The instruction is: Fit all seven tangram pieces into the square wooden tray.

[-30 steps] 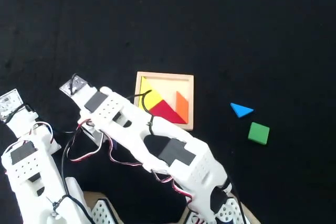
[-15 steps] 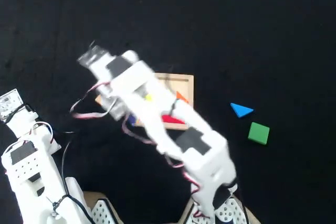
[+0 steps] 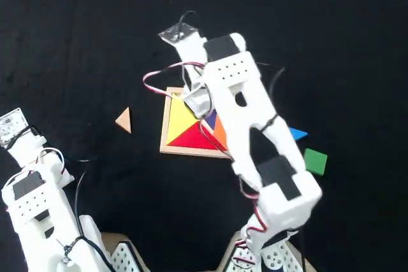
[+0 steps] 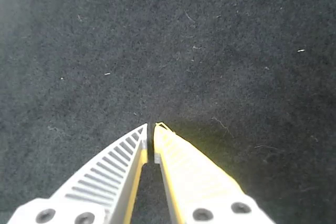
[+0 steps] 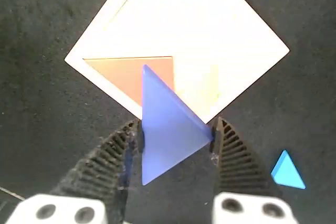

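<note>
The square wooden tray (image 3: 171, 150) lies mid-table and holds a yellow triangle (image 3: 180, 119), a red triangle (image 3: 194, 137) and an orange piece (image 3: 220, 132). My right gripper (image 5: 176, 129) hangs above the tray's right part, shut on a large blue triangle (image 5: 164, 124), a corner of which shows under the arm (image 3: 211, 119). A small tan triangle (image 3: 124, 120) lies left of the tray. To the right of it lie a light-blue triangle (image 3: 296, 134) and a green square (image 3: 314, 162). My left gripper (image 4: 152, 127) is shut and empty over bare cloth at the table's left edge (image 3: 13, 125).
Black cloth covers the whole table. The right arm (image 3: 255, 138) stretches from the front edge across the tray's right side and hides part of it. The left arm's base (image 3: 38, 208) stands at the front left. Wide bare cloth lies behind the tray.
The right arm has swung from low at the tray's left, up and rightward to above the tray, carrying the blue triangle. The tan triangle now shows. The left arm has stayed still.
</note>
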`<state>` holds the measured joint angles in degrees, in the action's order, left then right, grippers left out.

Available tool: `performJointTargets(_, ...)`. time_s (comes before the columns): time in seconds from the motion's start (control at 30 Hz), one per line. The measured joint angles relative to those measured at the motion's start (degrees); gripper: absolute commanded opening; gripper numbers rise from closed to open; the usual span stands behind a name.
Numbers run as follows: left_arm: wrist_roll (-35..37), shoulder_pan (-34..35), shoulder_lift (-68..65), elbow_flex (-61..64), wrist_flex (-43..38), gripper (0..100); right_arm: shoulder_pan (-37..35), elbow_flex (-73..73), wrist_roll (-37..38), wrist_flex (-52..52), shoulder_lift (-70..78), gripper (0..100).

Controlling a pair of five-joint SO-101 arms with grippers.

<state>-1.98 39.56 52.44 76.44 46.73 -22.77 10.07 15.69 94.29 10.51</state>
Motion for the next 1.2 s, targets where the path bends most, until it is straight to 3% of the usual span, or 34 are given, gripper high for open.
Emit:
performJointTargets(0.3, 0.0, 0.0, 0.0, 0.0, 0.0, 3, 0.0, -31.6, 3.7, -23.8, -20.3, 15.5)
performJointTargets(0.47, 0.0, 0.0, 0.0, 0.0, 0.0, 3, 4.5, -31.6, 4.5, -25.8, -16.9, 15.5)
performJointTargets(0.7, 0.0, 0.0, 0.0, 0.0, 0.0, 3, 10.2, -22.2, 13.0, -25.7, -2.0, 15.5)
performJointTargets(1.2, 0.0, 0.0, 0.0, 0.0, 0.0, 3, 10.5, -16.7, 13.9, -29.5, 6.4, 15.8)
